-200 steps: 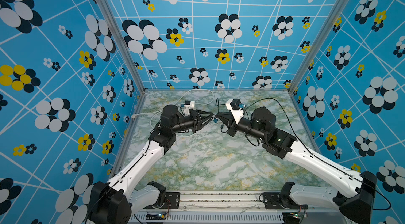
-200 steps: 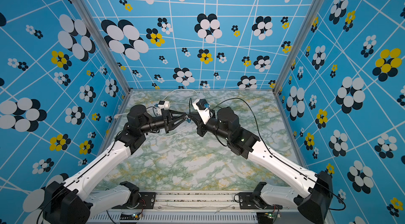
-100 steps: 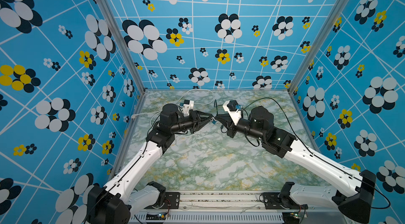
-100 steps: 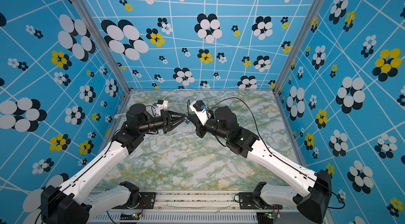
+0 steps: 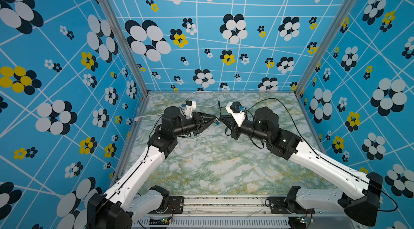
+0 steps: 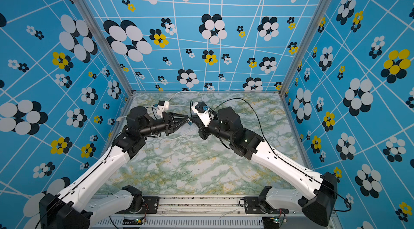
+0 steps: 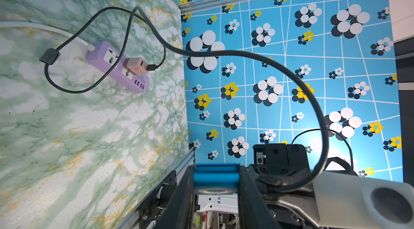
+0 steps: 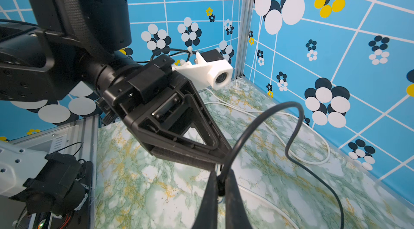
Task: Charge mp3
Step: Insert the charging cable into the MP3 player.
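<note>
While both arms are angled toward the middle of the green-and-white marbled tabletop (image 5: 212,162), the tiny flat blue rectangular mp3 player (image 7: 215,177) is held in the air above it, gripped between the left fingers (image 5: 212,119). In both top views it is seen only as a small blue speck at their tips. The right fingers (image 8: 209,198) are clenched on the end of a thin black cable (image 7: 246,55); the plug itself is hidden between them. The two pairs of fingers are seen tip to tip, nearly touching, and whether the plug is seated in the player cannot be told. From there the black cable is arched through the air and looped down to a small pink cube charger (image 7: 136,65), into which it is plugged. The charger is seated in a long lilac plastic power strip (image 7: 96,54), which is laid flat on the tabletop close to a blue flowered wall. A white cord (image 7: 44,27) is attached to the strip's end and lies along the tabletop.
</note>
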`<state>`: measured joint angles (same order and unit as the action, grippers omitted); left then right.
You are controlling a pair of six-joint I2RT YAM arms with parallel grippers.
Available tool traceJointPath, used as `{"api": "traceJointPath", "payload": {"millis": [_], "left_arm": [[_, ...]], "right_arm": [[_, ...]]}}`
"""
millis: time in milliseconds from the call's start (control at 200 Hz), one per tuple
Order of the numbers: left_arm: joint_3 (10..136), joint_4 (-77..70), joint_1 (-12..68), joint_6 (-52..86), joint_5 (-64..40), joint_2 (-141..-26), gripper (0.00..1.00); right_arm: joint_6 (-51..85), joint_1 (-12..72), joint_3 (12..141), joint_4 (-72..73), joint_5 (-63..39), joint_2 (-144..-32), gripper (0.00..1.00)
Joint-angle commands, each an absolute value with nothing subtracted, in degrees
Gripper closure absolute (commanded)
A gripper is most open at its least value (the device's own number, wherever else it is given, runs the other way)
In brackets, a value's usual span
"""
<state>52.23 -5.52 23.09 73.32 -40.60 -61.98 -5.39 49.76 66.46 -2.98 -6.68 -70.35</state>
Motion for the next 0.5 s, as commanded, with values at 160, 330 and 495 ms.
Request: {"api": "traceJointPath", "payload": {"millis": [160, 330, 495], "left_arm": [[54.5, -22.8, 22.9, 73.6, -41.1, -56.7, 1.0], [53.6, -28.0, 22.9, 76.4, -41.4, -57.2, 1.0], [52.8, -30.5, 22.9, 77.4, -38.9, -56.9, 1.0]], "right_arm": [[-6.9, 50.8, 63.5, -16.6, -3.3, -74.2, 1.0], [-7.2, 50.9, 63.2, -15.7, -3.1, -74.6, 1.0], [-4.1, 50.8, 66.3, -19.1, -2.4, -77.3, 1.0]]}}
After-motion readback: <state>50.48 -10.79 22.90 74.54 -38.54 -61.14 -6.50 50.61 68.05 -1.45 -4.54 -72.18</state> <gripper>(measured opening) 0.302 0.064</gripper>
